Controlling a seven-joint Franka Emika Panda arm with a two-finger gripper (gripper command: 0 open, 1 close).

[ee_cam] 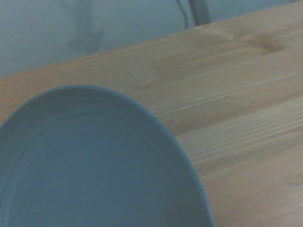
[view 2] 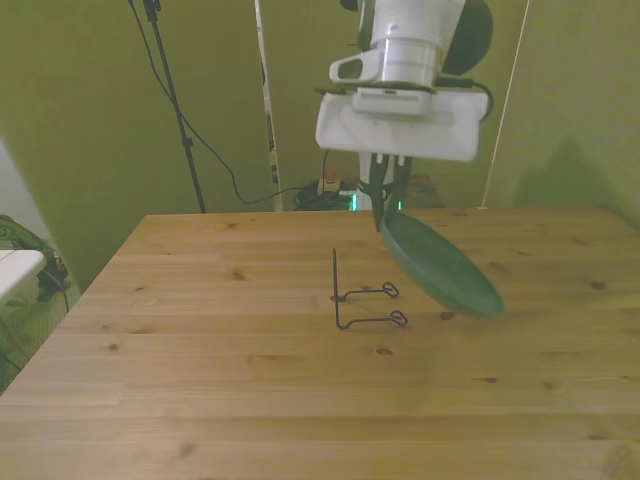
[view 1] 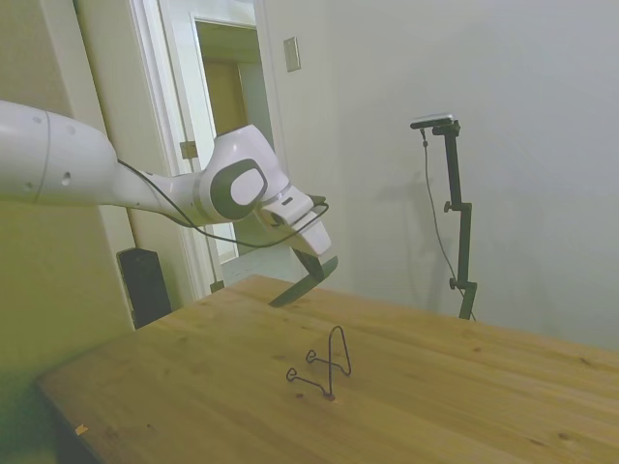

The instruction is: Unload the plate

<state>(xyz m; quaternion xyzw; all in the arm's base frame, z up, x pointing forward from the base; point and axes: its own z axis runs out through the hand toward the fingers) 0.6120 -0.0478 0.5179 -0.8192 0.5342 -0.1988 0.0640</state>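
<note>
My gripper [view 2: 385,205] is shut on the rim of the plate [view 2: 438,265], a grey-green shallow dish that hangs tilted in the air above the table. In the side view the plate [view 1: 305,280] shows edge-on as a dark slanted sliver under the gripper [view 1: 317,253]. The thin black wire stand [view 2: 362,297] sits empty on the wood, just to the front view's left of the plate and below it; the side view shows the stand [view 1: 327,365] nearer the camera than the plate. The wrist view's lower left is filled by the plate's inner face [ee_cam: 90,165].
The wooden table [view 2: 250,400] stretches wide around the stand. Cables and a thin pole [view 2: 265,100] hang behind the far edge. A dark speaker-like box [view 1: 145,285] and a doorway [view 1: 227,106] lie beyond the table in the side view.
</note>
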